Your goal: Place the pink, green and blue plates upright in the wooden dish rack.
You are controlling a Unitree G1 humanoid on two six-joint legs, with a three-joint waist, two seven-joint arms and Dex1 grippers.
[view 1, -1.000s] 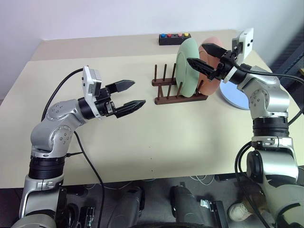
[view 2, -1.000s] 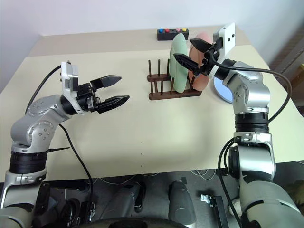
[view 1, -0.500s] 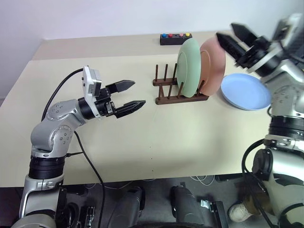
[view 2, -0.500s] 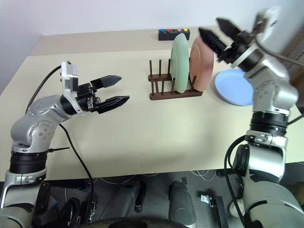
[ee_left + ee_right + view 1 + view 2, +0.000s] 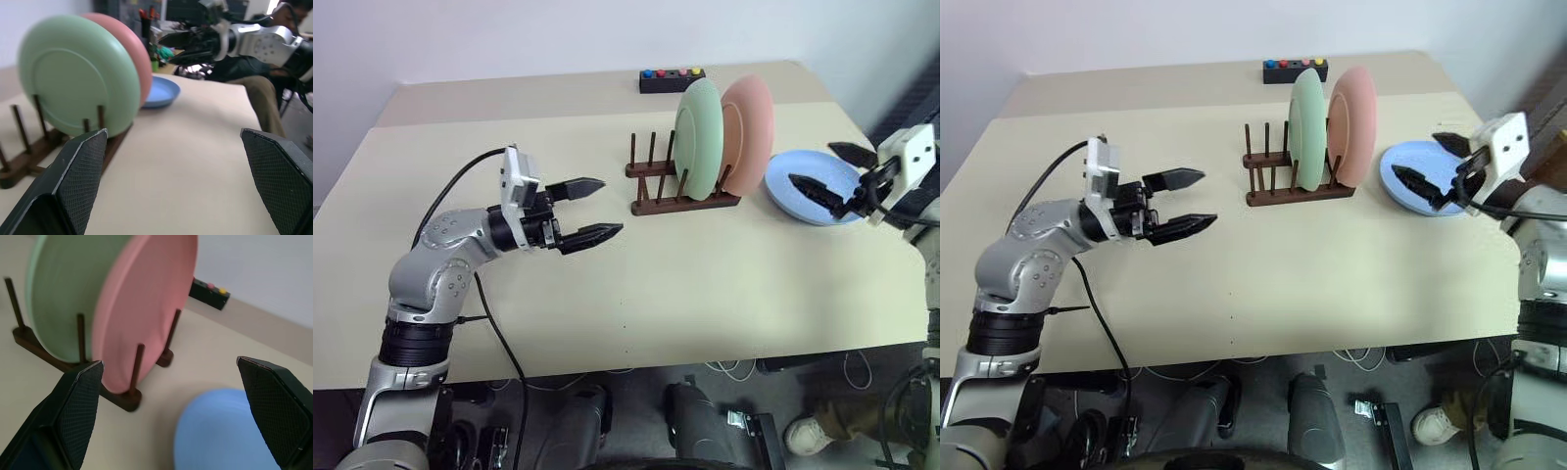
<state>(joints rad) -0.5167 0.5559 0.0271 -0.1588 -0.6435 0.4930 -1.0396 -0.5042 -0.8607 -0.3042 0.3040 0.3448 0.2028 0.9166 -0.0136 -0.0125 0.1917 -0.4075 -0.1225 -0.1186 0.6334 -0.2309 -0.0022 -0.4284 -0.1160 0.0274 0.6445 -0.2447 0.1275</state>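
A beige table [image 5: 1332,264] carried the wooden dish rack [image 5: 1278,186] toward twelve o'clock. The green plate [image 5: 1308,129] and the pink plate [image 5: 1351,124] stood upright in the rack's right-hand slots, side by side, pink at three o'clock of green. The blue plate [image 5: 1400,171] lay flat at three o'clock of the rack. The right gripper [image 5: 1435,164] hovered over it, fingers spread. The left gripper [image 5: 1187,202], jaws apart, pointed toward the rack from nine o'clock. A black button box [image 5: 1296,69] sat at the far edge.

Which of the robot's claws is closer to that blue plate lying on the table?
The right gripper, open just above the blue plate. The left gripper hangs open beyond the wooden dish rack, far from it.
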